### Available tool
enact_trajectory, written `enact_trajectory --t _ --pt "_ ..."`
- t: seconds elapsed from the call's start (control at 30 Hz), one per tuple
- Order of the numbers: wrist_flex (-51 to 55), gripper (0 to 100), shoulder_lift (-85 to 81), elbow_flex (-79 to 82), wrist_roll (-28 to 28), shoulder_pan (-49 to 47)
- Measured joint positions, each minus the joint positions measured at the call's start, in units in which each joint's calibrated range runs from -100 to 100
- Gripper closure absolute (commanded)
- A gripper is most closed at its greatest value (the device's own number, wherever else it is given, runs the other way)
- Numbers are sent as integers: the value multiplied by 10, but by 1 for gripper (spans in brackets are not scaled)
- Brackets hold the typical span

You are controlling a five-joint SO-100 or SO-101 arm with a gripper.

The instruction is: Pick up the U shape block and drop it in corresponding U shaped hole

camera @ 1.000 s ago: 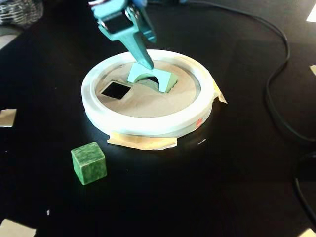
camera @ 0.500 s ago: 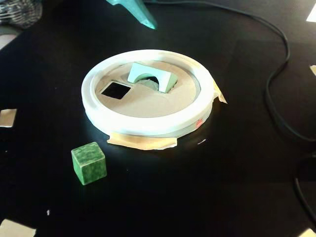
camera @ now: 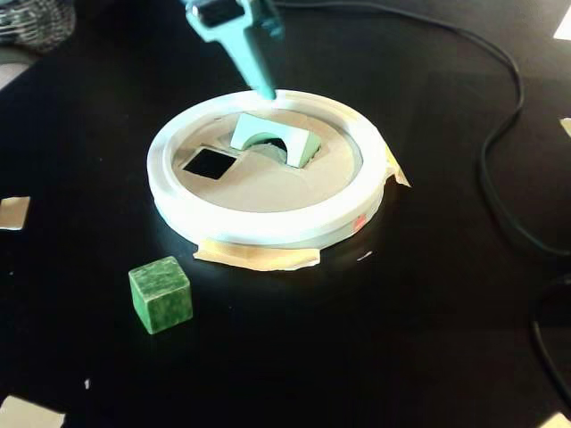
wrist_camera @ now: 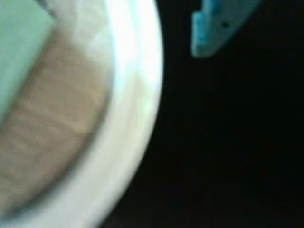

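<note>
The teal jaws (camera: 268, 89) hang empty at upper centre of the fixed view, above the white rim (camera: 268, 227); their opening cannot be told. Just below, the arch block (camera: 275, 136) sits tilted, half-sunk in its hole (camera: 268, 153). A green cube (camera: 161, 293) rests on the black table (camera: 428, 312), lower left.

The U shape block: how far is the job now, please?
Not done yet: the U shape block is on the tan board inside the white ring, released. In hand: nothing; the hand hangs above the far rim. Left: the block sticks up, tilted over the U shaped hole, not dropped through.
</note>
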Motion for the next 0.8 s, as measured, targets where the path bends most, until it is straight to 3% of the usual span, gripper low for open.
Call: enact_trajectory --t 0.23,0.8 --pt "0 12 76 -76 -1 -25" --pt "-1 12 156 -79 -1 -32"
